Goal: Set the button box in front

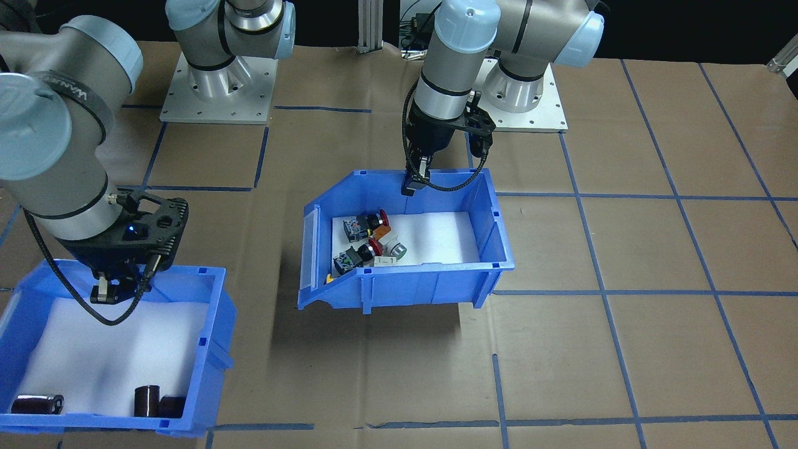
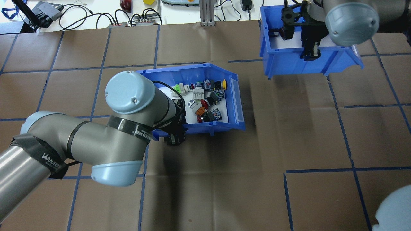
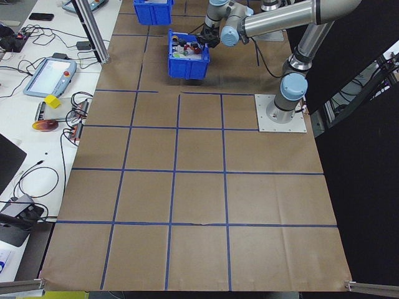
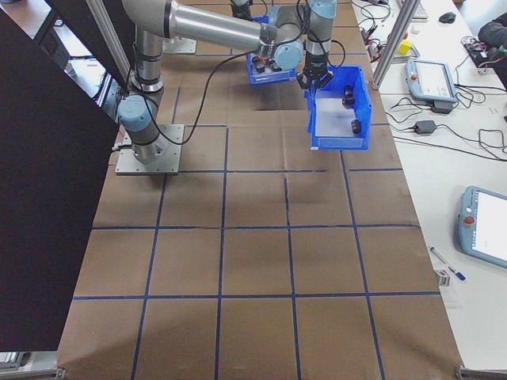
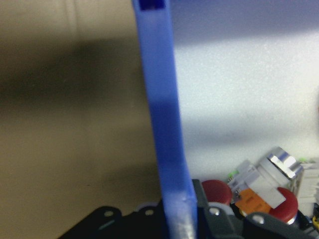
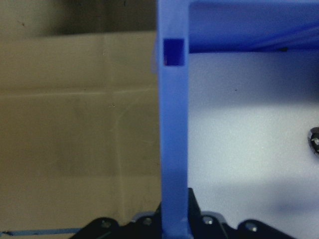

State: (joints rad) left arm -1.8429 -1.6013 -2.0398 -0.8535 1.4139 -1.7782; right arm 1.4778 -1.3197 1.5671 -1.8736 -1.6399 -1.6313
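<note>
- Left tool [image 1: 414,181]: fingers pinched on the rear wall of the button box [image 1: 436,284], one finger inside and one outside, as the left wrist view shows.
- Button box: held off the table [image 1: 654,262], its shadow lying on the brown paper beneath it; it hangs near the table's middle, sloped front toward the robot's right.
- Push-button switches [image 2: 207,101]: red, yellow, green and white, clustered on the white foam liner toward the sloped front.
- Right tool [image 1: 106,292]: fingers pinched on the rear wall of the second blue bin [image 1: 212,324], as the right wrist view shows.
- Second blue bin: on the robot's right, toward the table's far edge, well apart from the button box; a few dark parts [image 1: 149,401] lie on its white liner.
</note>
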